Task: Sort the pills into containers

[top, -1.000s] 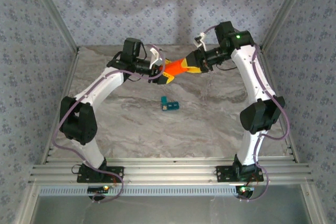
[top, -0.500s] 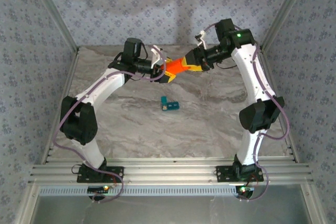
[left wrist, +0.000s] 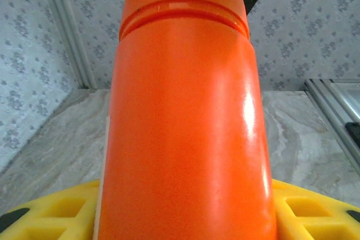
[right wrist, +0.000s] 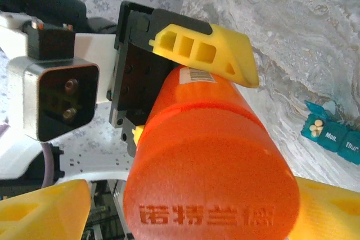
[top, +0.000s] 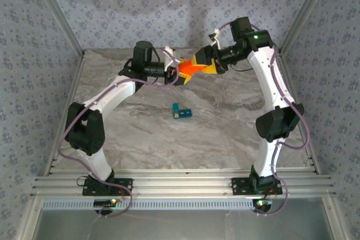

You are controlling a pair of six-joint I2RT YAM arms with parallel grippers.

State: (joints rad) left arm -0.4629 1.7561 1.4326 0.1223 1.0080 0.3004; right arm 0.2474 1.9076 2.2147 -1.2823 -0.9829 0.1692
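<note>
An orange cylindrical bottle (top: 189, 69) hangs in the air over the back middle of the table, held by my left gripper. My left gripper (top: 179, 75) is shut on its body, which rises between the yellow fingers (left wrist: 50, 212) in the left wrist view as the bottle (left wrist: 185, 116). My right gripper (top: 204, 64) is opening around the capped end. The round cap (right wrist: 211, 195), with embossed characters, faces the right wrist camera. The teal pill box (top: 181, 112) lies on the table below. Its lid is open, with white pills in a compartment (right wrist: 316, 126).
The marble table (top: 140, 133) is walled by patterned panels at the back and both sides. An aluminium rail (top: 180, 184) carrying the arm bases runs along the near edge. In the right wrist view the left arm's black wrist and its yellow finger (right wrist: 208, 49) sit just behind the bottle.
Both grippers have carried the bottle a little up and toward the back right. The pill box has stayed where it was.
</note>
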